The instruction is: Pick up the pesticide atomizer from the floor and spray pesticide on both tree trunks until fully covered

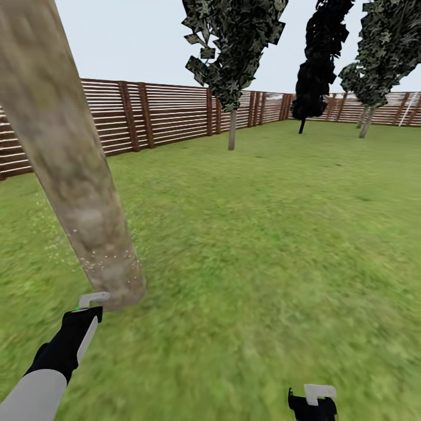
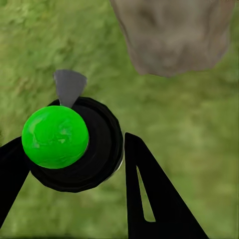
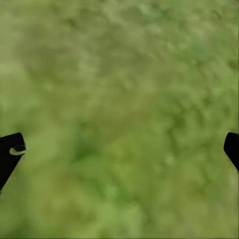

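A thick, pale grey-brown mottled tree trunk [image 1: 70, 175] leans across the left of the head view, its foot dotted with fine white specks. Close in front of that foot my left gripper [image 1: 86, 316] is shut on the pesticide atomizer [image 1: 93, 299], whose green head just shows at the gripper's tip. In the left wrist view the atomizer [image 2: 64, 142] appears as a bright green ball on a dark round body with a grey nozzle, clamped in my left gripper [image 2: 74, 167], and the trunk [image 2: 172, 37] stands just beyond it. My right gripper [image 1: 313, 402] hangs low over the grass, open [image 3: 119, 154].
Green lawn [image 1: 275, 234] spreads out to the right and ahead. A brown slatted fence [image 1: 164, 114] bounds it at the back. Three thin-trunked dark-leaved trees [image 1: 232, 128] [image 1: 304, 117] [image 1: 367, 120] stand near the fence.
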You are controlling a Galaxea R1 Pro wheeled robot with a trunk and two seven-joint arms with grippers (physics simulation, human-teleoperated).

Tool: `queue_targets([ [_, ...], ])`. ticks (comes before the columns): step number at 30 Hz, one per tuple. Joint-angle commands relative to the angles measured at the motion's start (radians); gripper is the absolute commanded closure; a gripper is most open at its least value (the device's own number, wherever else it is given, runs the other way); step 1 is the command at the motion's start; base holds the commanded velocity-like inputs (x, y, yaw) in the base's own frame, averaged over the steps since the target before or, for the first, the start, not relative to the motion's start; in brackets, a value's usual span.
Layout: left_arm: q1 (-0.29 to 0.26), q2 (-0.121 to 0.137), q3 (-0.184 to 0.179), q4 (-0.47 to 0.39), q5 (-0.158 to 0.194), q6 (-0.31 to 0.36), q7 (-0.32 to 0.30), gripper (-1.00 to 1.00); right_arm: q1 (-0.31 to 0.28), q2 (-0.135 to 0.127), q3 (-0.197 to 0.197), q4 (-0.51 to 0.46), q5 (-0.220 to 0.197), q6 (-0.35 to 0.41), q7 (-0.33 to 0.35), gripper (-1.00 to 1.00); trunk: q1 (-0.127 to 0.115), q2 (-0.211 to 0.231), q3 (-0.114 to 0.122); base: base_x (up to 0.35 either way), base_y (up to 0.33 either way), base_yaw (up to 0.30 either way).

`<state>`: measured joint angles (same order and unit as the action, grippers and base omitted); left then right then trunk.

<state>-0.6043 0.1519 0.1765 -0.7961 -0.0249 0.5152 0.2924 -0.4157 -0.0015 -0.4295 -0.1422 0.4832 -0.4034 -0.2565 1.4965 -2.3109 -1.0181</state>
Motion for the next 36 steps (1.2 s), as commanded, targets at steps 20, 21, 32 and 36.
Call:
queue_targets([
  [20,0.0,0.0,0.001,0.0,-0.001,0.0,0.001,1.0,0.0,0.0,0.0,0.0,0.0,0.0,-0.003,-1.0,0.0,0.0,0.0,0.17,-0.234,0.07],
  [21,0.0,-0.001,0.001,0.0,-0.001,0.0,0.001,1.0,0.0,0.0,0.0,0.0,0.0,0.0,-0.003,-1.0,0.0,0.0,0.0,0.121,-0.251,0.277],
  [32,0.0,0.0,0.004,0.021,0.003,-0.083,0.0,1.0,0.0,0.0,0.0,0.0,0.0,0.0,-0.001,-1.0,0.0,0.0,0.0,0.014,-0.19,0.277],
  [36,-0.018,0.0,-0.005,0.031,0.002,-0.075,-0.028,1.0,0.0,0.0,0.0,0.0,0.0,0.0,-0.001,-1.0,0.0,0.0,0.0,-0.002,-0.002,0.278],
])
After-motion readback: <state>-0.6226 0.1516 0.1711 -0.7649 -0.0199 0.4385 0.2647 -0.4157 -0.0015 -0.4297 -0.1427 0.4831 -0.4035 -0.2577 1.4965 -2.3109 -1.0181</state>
